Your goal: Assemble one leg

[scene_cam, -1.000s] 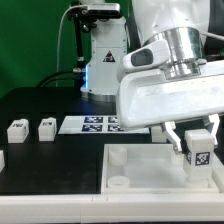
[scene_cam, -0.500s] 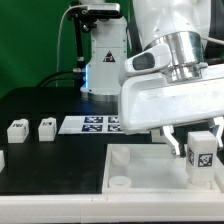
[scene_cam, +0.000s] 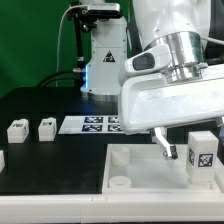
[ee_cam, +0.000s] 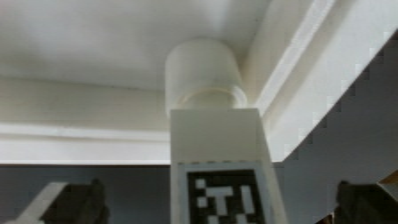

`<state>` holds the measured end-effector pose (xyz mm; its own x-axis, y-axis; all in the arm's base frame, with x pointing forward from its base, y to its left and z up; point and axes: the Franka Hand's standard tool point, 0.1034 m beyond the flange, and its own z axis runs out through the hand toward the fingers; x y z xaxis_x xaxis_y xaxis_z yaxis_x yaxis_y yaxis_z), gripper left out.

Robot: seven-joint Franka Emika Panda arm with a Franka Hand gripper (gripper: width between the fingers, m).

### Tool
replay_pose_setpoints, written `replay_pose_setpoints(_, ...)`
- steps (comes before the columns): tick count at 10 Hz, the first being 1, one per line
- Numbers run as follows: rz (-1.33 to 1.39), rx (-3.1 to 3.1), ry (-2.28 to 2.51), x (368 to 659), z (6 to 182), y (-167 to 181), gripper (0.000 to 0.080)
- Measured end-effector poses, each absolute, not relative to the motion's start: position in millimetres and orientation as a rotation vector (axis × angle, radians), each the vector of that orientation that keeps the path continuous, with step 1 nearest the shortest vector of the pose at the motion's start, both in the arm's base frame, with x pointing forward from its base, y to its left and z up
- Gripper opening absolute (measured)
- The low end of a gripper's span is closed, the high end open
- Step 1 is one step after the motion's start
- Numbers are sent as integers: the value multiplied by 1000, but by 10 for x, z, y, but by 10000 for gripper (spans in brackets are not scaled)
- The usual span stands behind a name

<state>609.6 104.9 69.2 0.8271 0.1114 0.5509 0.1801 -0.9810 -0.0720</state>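
Wrist view: gripper (ee_cam: 217,205) fingers now spread wide, gaps on both sides of leg (ee_cam: 222,150); 1 s ago they pinched it. So leg is let go, standing upright w/ its round end at the corner socket of tray (scene_cam: 140,165), exterior view's right. Prob. seated; retract likely next. No brand or text readable, only b/w tags on leg and marker board (scene_cam: 100,123).

legs (scene_cam: 17,128) (scene_cam: 47,127) (scene_cam: 200,152): 3 in plain sight | tray (scene_cam: 150,172): 1 | marker board (scene_cam: 85,124): 1
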Motion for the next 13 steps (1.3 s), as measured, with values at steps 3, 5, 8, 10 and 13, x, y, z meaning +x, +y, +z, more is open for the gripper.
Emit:
replay_pose_setpoints(3,-859,-2887,-231,6096,692,1049,649)
replay_pose_setpoints(5,-832,-2892,-201,6137,875,1099,649)
replay_pose_setpoints(8,-742,-2913,-207,6326,1040,1033,649)
replay_pose_setpoints(10,-578,-2936,-214,6297,921,993,649)
replay_pose_setpoints(13,-101,-2935,-216,6309,930,1024,649)
